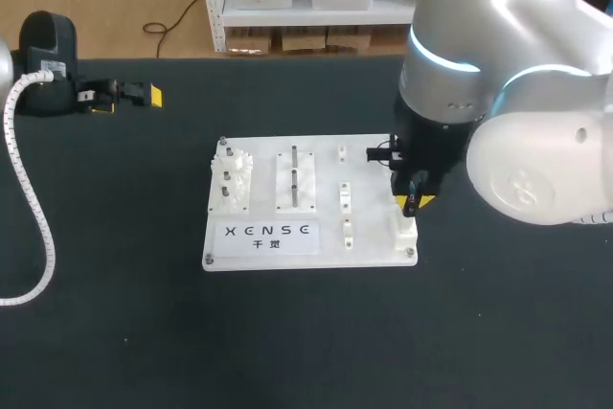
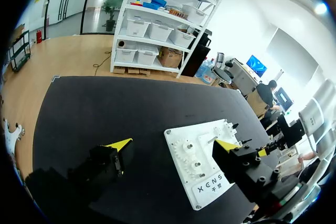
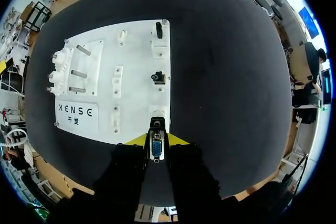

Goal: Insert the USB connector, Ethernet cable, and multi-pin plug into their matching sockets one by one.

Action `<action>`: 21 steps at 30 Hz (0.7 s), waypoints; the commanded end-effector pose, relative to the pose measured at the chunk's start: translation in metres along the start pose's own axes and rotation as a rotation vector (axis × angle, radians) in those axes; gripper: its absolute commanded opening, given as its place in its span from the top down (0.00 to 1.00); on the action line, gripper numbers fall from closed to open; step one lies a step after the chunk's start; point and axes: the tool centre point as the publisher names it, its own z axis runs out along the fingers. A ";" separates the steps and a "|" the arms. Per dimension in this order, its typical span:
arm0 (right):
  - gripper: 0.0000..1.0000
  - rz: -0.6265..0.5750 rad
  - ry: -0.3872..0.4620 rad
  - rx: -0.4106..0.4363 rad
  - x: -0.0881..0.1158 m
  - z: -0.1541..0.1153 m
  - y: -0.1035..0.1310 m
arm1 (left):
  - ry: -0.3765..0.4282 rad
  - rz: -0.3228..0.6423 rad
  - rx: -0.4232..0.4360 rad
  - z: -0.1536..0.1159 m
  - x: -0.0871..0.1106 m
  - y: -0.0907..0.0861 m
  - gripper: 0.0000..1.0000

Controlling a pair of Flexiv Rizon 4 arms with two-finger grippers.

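My right gripper (image 1: 412, 200) (image 3: 157, 141) hangs over the right edge of the white socket board (image 1: 374, 193) (image 3: 136, 56), shut on the multi-pin plug (image 3: 156, 148), whose blue pin face points back toward the wrist. A white socket block (image 1: 405, 231) (image 3: 157, 113) lies directly ahead of the plug; whether they touch I cannot tell. Further along the board's edge sit a small black connector (image 3: 157, 77) and a black plug standing in a white block (image 3: 159, 30). My left gripper (image 1: 124, 96) (image 2: 172, 144) is far off at the table's back left, open and empty.
The board also carries a white gear block (image 1: 233, 179) (image 2: 190, 156), a plate with upright metal pegs (image 1: 295, 177) (image 3: 79, 61) and small white clips (image 1: 345, 196). A white coiled cable (image 1: 29, 198) from the left arm lies on the black table at the left.
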 end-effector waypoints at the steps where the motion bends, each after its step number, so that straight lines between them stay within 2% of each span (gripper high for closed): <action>1: 1.00 0.002 -0.003 0.003 0.001 0.001 0.000 | 0.000 0.000 0.000 0.000 0.000 0.000 0.00; 21: 1.00 0.017 0.006 0.026 0.002 0.008 -0.003 | 0.000 0.000 0.000 0.000 0.000 0.000 0.00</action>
